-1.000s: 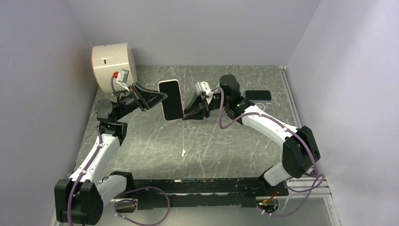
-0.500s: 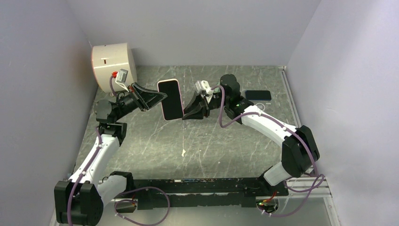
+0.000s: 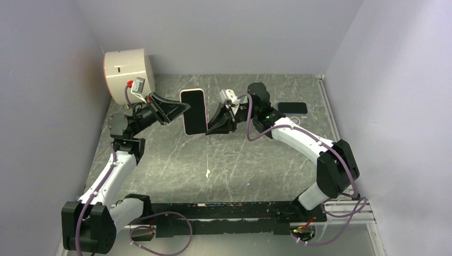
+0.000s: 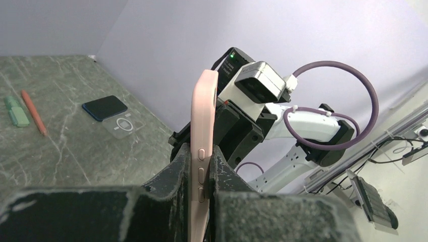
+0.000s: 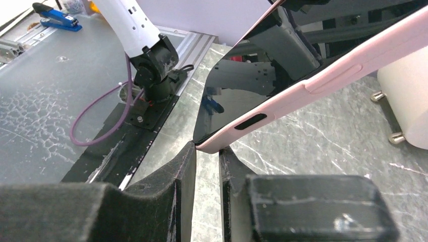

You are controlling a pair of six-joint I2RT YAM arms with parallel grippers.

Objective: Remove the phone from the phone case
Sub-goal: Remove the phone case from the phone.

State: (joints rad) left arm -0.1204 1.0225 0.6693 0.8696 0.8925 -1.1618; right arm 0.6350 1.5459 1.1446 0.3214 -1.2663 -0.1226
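The phone (image 3: 193, 112) sits in its pink phone case (image 4: 203, 131) and is held in the air above the marbled table (image 3: 240, 165), between the two arms and roughly at the middle of the workspace. In the top view its dark screen faces up toward the camera, with its long axis running away from the arm bases.

The left gripper (image 3: 184, 109) comes in from the left and is clenched on the cased phone. Its wrist view shows both fingers (image 4: 176, 171) pressed flat against the case's two faces, with the side buttons on the pink edge standing just between them. The case rises upright out of that grip.

The right gripper (image 3: 209, 130) approaches from the right, at the phone's near right corner. In its wrist view the jaws stand only narrowly apart, and the rounded corner of the case (image 5: 323, 75) sits right at the mouth of the fingertips (image 5: 184, 166). I cannot tell whether they actually pinch it or merely touch it. The dark glass (image 5: 237, 96) is seated inside the pink rim.

Well apart on the far right of the table lies a second, dark blue phone (image 3: 292, 108). A white cylinder (image 3: 128, 72) stands in the far left corner.
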